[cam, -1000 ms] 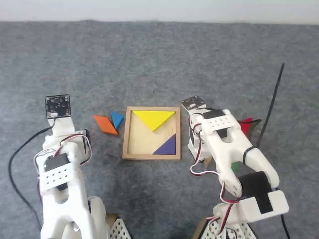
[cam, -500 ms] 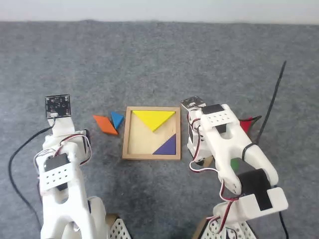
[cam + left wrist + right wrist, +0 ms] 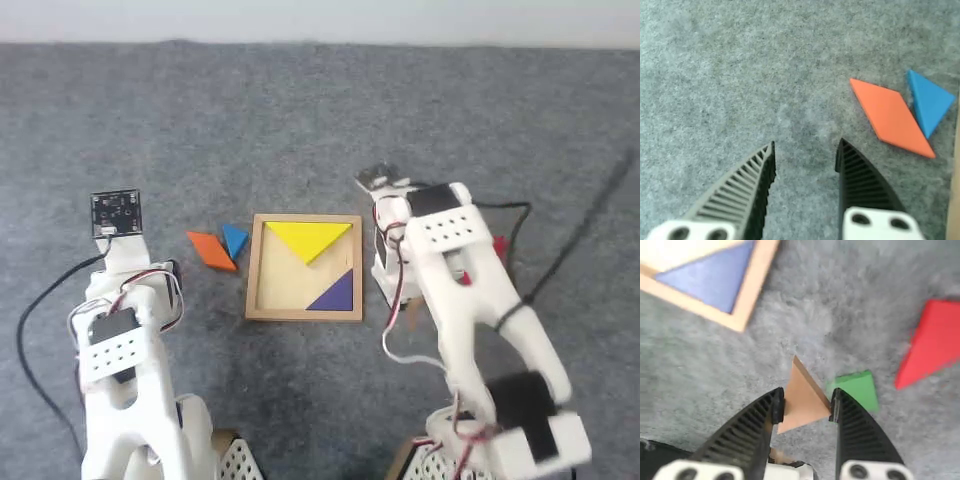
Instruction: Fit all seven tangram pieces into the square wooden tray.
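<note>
The right gripper (image 3: pixel 807 397) is clamping a tan wooden triangle (image 3: pixel 801 409) between its jaws. This step is calling for a level lift before swinging, sparing the green wooden block (image 3: pixel 858 390) just beside one finger. The square wooden tray (image 3: pixel 754 292) is lying near, ahead of the fingertips. The left gripper (image 3: pixel 806 150) is hanging open.

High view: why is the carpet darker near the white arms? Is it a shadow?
High view: probably a soft shadow; the carpet darkens between the left arm and right arm. Left wrist view: even light, no glare on the orange piece. Right wrist view: no glare on the tan triangle in the right gripper.
</note>
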